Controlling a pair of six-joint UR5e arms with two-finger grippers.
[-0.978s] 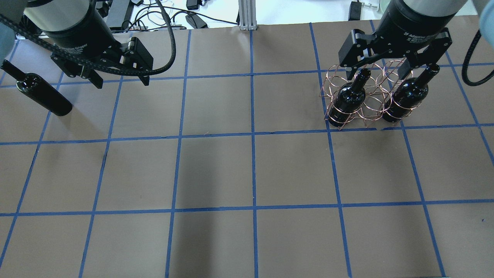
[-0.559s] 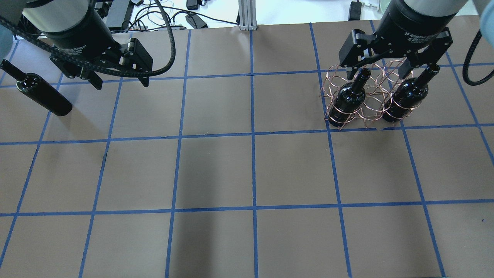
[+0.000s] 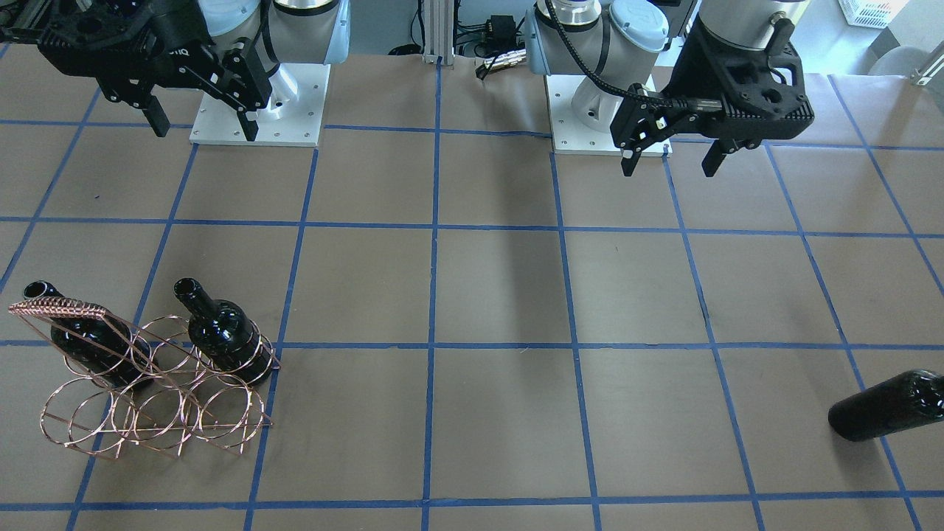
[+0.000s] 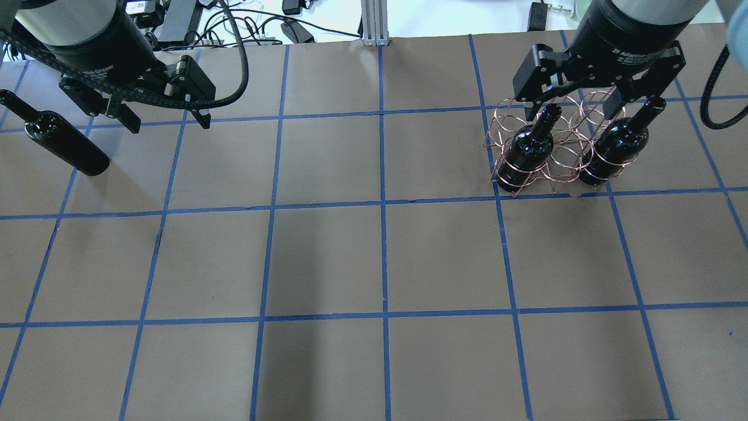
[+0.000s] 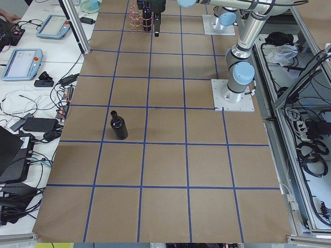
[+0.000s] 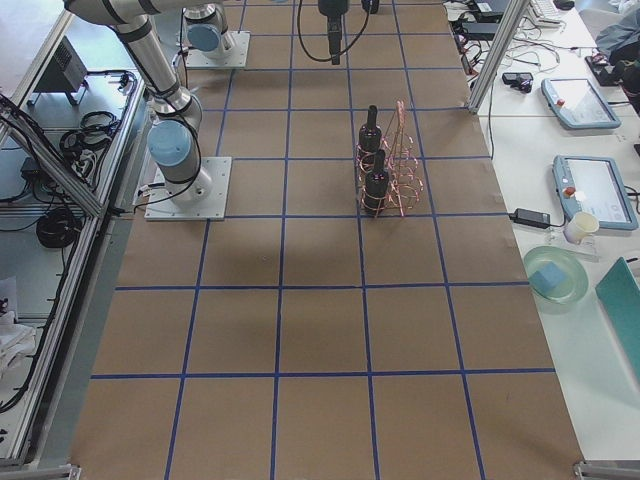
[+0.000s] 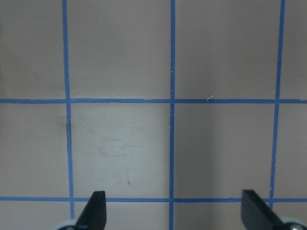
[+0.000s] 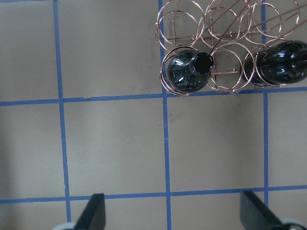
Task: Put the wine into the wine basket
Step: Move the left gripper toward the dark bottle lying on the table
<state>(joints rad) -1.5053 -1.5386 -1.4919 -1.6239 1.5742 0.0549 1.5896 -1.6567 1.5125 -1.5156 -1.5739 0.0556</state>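
Observation:
One black wine bottle [image 4: 58, 137] stands upright and alone on the table's left side; it also shows in the front view [image 3: 885, 405] and the left view [image 5: 119, 125]. My left gripper [image 4: 168, 121] hangs open and empty above the table, to the bottle's right. The copper wire wine basket [image 4: 564, 153] stands at the far right. Two more bottles [image 4: 529, 149] [image 4: 619, 145] stand in the end rings of its row nearer me; the ring between them is empty. My right gripper [image 4: 575, 110] is open and empty, high above the basket [image 8: 223, 72].
The table is brown paper with a blue tape grid [image 4: 383, 204]. Cables and power bricks [image 4: 292, 29] lie beyond the far edge. Tablets and a cup [image 6: 580, 225] sit on a side bench past the basket's end.
My left gripper has moved left, closer to the lone bottle, and stays open. The right arm, the basket and the bottles have not moved.

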